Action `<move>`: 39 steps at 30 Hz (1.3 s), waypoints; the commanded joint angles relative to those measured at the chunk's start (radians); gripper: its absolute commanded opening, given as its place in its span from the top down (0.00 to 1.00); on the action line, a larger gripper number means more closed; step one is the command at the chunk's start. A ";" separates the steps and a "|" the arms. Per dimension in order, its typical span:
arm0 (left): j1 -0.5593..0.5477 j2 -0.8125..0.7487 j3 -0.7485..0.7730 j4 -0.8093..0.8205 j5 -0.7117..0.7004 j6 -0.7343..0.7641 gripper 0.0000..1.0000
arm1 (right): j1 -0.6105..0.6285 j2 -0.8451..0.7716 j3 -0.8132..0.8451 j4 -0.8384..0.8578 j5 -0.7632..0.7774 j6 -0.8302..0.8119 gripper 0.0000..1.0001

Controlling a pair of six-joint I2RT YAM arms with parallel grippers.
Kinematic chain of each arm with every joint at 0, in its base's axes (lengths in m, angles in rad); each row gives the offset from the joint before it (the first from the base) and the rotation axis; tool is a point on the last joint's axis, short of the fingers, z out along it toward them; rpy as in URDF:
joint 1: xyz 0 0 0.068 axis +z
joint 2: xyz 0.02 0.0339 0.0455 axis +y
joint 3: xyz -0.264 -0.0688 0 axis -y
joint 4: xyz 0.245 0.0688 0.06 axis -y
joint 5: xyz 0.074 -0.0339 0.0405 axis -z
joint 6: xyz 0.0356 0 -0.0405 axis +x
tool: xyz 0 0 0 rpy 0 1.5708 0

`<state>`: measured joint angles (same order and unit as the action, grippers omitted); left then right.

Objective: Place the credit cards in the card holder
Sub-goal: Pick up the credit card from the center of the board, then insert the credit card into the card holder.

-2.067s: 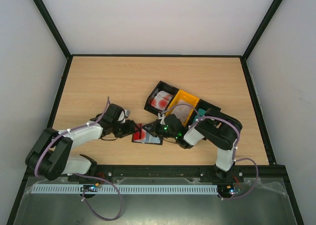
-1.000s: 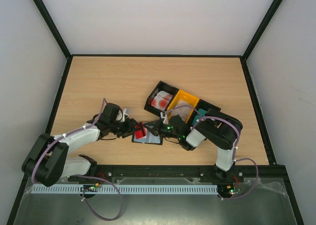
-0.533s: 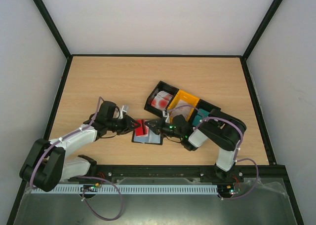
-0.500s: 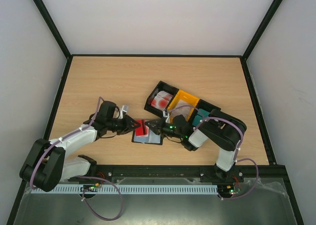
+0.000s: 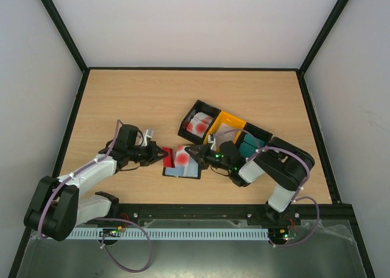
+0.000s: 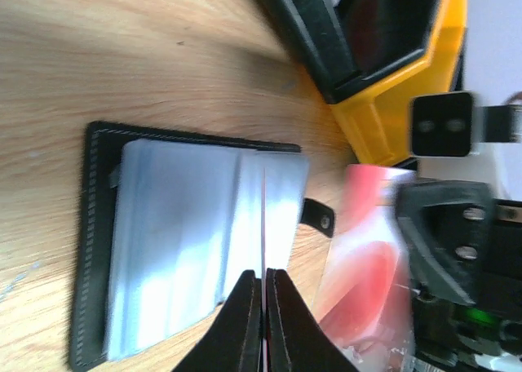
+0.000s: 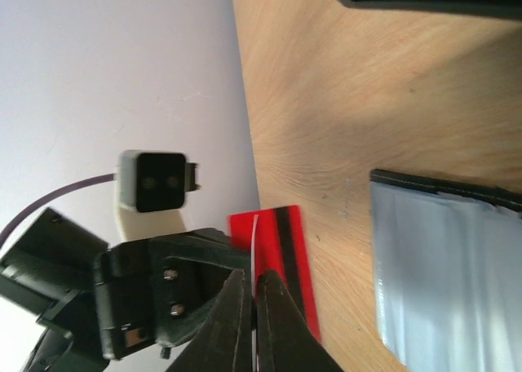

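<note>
Lying open and flat at lower centre of top view: card holder, long axis left-right, snap tab toward right gripper. Just above it, red credit card pinched in left gripper; red-and-white credit card pinched in right gripper, face up. Half a second ago one red patch sat between both grippers; now two cards apart, left gripper drawn leftward. Both arms low, forearms reaching toward each other.

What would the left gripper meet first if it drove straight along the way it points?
Most likely the open card holder, ahead and below the red-and-white card pinched by the right gripper. The red card in the left gripper would touch it first. Relative height is hard to judge.
</note>
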<state>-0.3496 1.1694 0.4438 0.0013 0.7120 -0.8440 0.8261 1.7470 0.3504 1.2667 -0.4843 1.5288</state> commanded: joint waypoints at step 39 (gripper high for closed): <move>-0.041 0.148 0.131 -0.384 -0.330 0.220 0.97 | 0.034 -0.120 0.088 -0.572 0.166 -0.333 0.98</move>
<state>-0.3752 1.2884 0.5716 -0.3698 0.3885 -0.6174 0.8471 1.6371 0.4538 0.6773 -0.3424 1.2137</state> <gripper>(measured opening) 0.030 0.022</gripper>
